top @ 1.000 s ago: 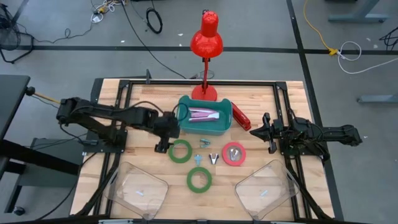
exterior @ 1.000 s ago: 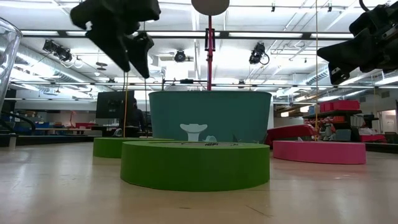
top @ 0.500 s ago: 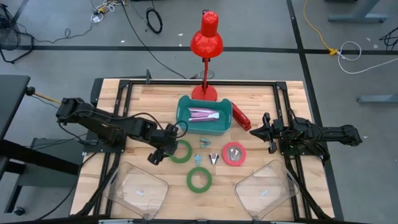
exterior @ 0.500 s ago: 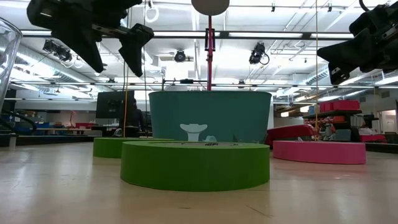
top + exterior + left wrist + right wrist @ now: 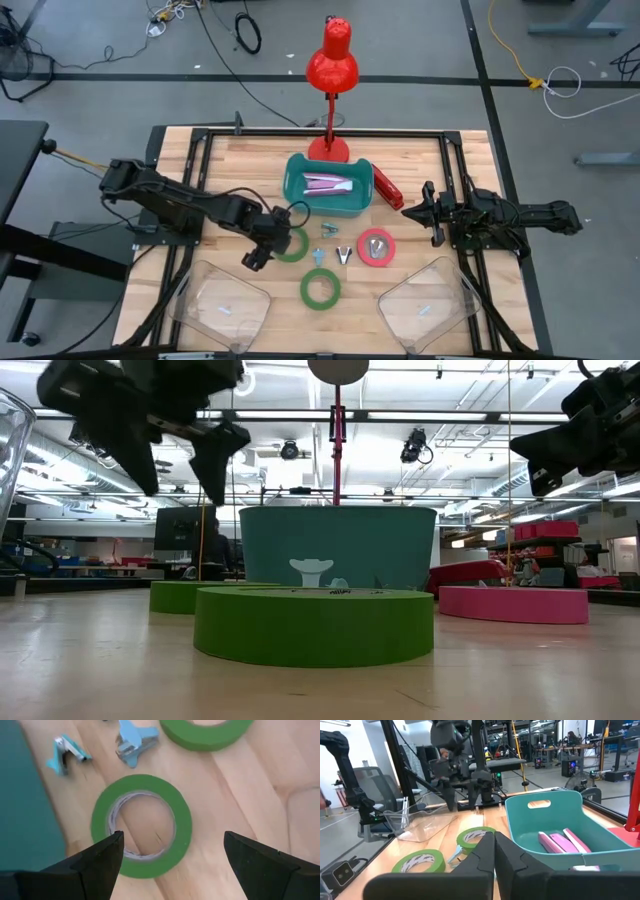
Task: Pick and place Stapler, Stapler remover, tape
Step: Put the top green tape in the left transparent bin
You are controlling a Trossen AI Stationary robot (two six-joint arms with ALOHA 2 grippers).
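Note:
Two green tape rolls lie flat on the table, one farther back (image 5: 291, 243) and one nearer (image 5: 320, 288). A red-pink roll (image 5: 376, 247) lies to their right. Small staple removers (image 5: 330, 231) lie between them. A red stapler (image 5: 387, 187) lies right of the teal bin (image 5: 300, 195), which holds a pink stapler (image 5: 328, 183). My left gripper (image 5: 256, 254) is open in the air over the farther green roll's (image 5: 141, 825) left side and touches nothing. It also shows in the left wrist view (image 5: 170, 855). My right gripper (image 5: 424, 209) is shut and empty at the table's right.
A red desk lamp (image 5: 331, 60) stands behind the bin. Clear plastic containers sit at the near left (image 5: 225, 300) and near right (image 5: 425, 300). A black frame runs round the table's edges.
My left gripper has gone from beside the bin's left end toward the table's near edge and has turned. It now hangs over the farther green roll's left side. Nothing on the table has moved.

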